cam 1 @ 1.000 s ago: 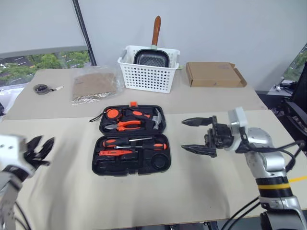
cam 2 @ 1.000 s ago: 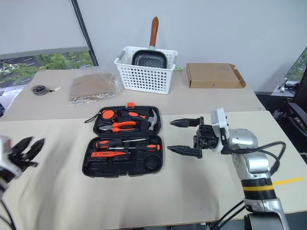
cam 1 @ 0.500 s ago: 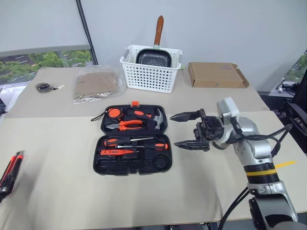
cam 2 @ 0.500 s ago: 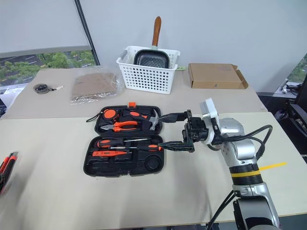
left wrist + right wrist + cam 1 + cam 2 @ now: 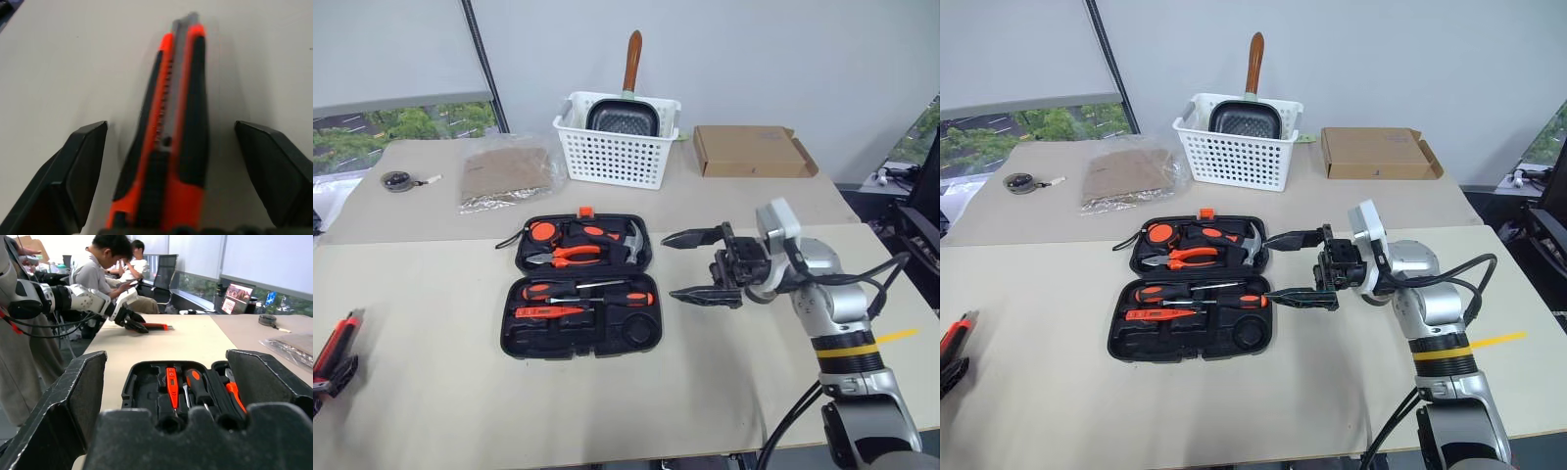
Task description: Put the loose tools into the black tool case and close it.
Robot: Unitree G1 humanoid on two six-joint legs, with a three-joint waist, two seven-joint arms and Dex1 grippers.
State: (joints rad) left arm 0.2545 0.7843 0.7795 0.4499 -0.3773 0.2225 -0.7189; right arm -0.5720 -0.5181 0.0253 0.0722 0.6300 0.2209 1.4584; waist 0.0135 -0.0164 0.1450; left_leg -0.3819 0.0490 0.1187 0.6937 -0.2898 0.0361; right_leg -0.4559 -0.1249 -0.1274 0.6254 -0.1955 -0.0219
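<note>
Fingers of the left gripper point(image 5: 171, 147) gape around the knife point(image 5: 173, 127), unheld; closing off-centre could skid it off the table point(image 5: 431, 392).

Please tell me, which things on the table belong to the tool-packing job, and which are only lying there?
Belong to the job:
- black tool case, open
- utility knife, between the open left gripper's fingers
- right gripper, open beside the case

Only lying about:
- white basket holding a pan
- cardboard box
- foil bag
</note>
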